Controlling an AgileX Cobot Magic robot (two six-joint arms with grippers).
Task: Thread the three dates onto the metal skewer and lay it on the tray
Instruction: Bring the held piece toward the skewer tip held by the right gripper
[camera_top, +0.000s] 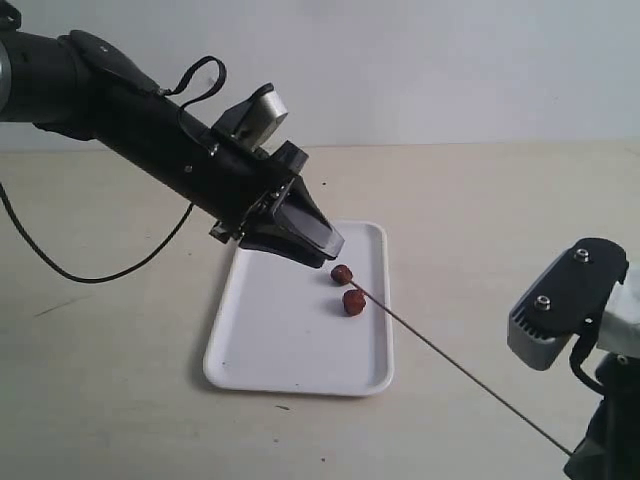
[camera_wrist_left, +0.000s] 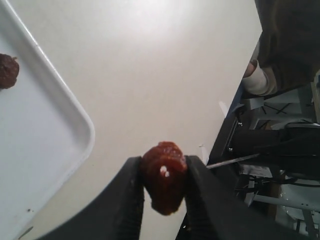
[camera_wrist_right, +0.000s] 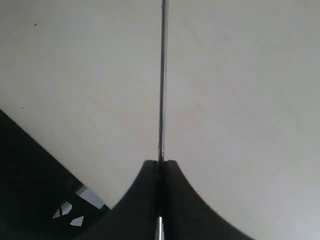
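Observation:
My left gripper (camera_top: 337, 260) hangs over the white tray (camera_top: 270, 340), shut on one dark red date (camera_wrist_left: 165, 176) that fills the gap between its black fingers (camera_wrist_left: 125, 200). A second date (camera_top: 354, 302) lies loose on the tray, also seen as the date (camera_wrist_left: 7, 71) on the tray (camera_wrist_left: 45, 150) in the left wrist view. The thin metal skewer (camera_top: 460, 368) slants from my right gripper (camera_top: 583, 462) up to the held date (camera_top: 342, 273); whether its tip is in the date I cannot tell. My right gripper (camera_wrist_right: 160, 162) is shut on the skewer (camera_wrist_right: 162, 75).
A black cable (camera_top: 90, 272) trails over the pale table (camera_top: 480, 220) left of the tray. The right arm's grey wrist housing (camera_top: 565, 300) stands at the lower right. Dark equipment (camera_wrist_left: 285, 125) lies beyond the table edge.

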